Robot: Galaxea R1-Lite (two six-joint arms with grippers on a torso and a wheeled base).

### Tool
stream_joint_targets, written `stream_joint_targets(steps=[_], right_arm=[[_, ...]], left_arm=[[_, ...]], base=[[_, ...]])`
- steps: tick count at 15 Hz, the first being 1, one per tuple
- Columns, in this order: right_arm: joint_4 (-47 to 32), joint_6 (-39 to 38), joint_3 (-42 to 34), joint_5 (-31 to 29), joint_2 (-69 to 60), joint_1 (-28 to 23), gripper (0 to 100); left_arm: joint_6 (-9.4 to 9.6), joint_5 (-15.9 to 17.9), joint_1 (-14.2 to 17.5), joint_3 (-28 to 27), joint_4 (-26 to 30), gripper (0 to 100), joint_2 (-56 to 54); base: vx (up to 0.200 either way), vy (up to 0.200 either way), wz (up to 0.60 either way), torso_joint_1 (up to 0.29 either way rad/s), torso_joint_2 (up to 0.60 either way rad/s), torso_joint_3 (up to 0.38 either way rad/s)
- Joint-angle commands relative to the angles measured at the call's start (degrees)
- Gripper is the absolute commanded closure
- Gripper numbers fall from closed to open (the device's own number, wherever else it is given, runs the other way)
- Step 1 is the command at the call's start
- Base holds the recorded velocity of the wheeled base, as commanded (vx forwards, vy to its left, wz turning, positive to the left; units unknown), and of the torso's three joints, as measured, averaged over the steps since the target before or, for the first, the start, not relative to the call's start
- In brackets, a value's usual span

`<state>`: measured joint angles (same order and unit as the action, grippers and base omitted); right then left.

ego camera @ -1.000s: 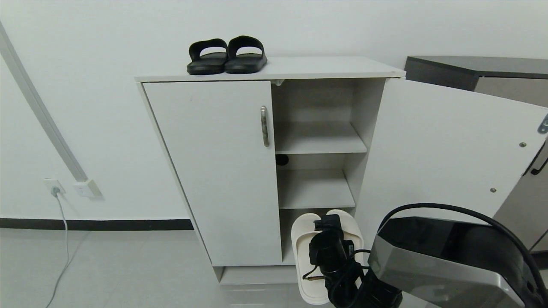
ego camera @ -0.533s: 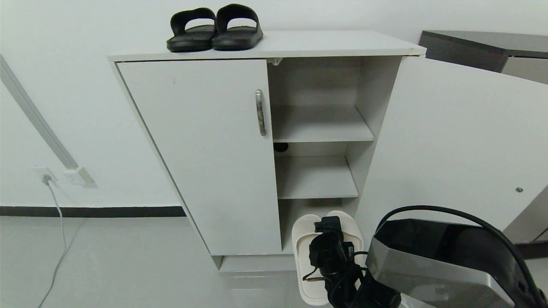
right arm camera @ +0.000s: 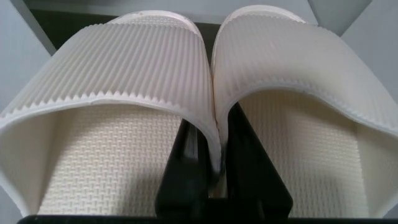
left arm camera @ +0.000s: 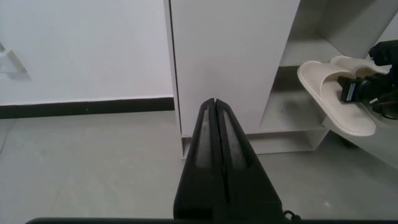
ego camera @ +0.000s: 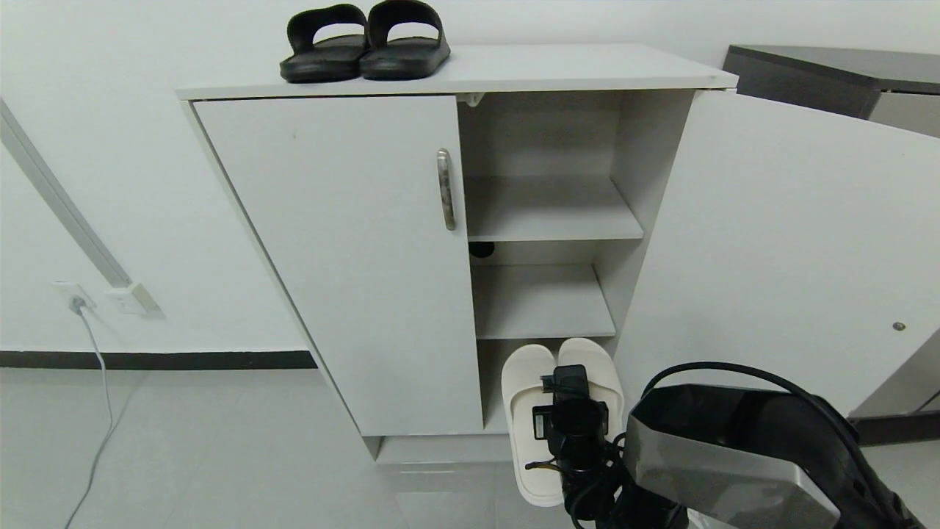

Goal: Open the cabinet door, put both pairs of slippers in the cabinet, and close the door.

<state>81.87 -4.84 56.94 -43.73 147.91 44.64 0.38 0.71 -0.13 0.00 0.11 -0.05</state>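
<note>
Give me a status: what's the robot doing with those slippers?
Right gripper, jaws shut on white slippers, at the bottom compartment. Left gripper shut, empty, low by the closed door. Black slippers on cabinet top. Right door open, nothing blocking.

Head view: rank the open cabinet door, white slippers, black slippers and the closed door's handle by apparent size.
1. open cabinet door
2. white slippers and black slippers: they look alike; the black pair is nearer the camera, so unranked
3. handle
</note>
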Motion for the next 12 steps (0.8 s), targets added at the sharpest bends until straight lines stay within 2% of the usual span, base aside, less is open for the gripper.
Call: stream_joint_targets(steps=[1, 5, 12], right_arm=[[0.1, 0.0, 0.0, 0.0, 0.5, -0.1, 100], [0.8, 0.0, 0.0, 0.0, 0.3, -0.3, 100], [0.8, 0.1, 0.1, 0.0, 0.2, -0.8, 100]], left_arm=[[-0.03, 0.0, 0.0, 0.0, 0.1, 100, 0.0], [-0.03, 0.1, 0.0, 0.0, 0.1, 100, 0.0], [0.06, 0.1, 0.0, 0.0, 0.1, 100, 0.0]], base=[[0.000, 0.000, 0.00, 0.000, 0.00, 0.000], [0.000, 0.000, 0.00, 0.000, 0.00, 0.000], [0.200, 0.000, 0.00, 0.002, 0.00, 0.002]])
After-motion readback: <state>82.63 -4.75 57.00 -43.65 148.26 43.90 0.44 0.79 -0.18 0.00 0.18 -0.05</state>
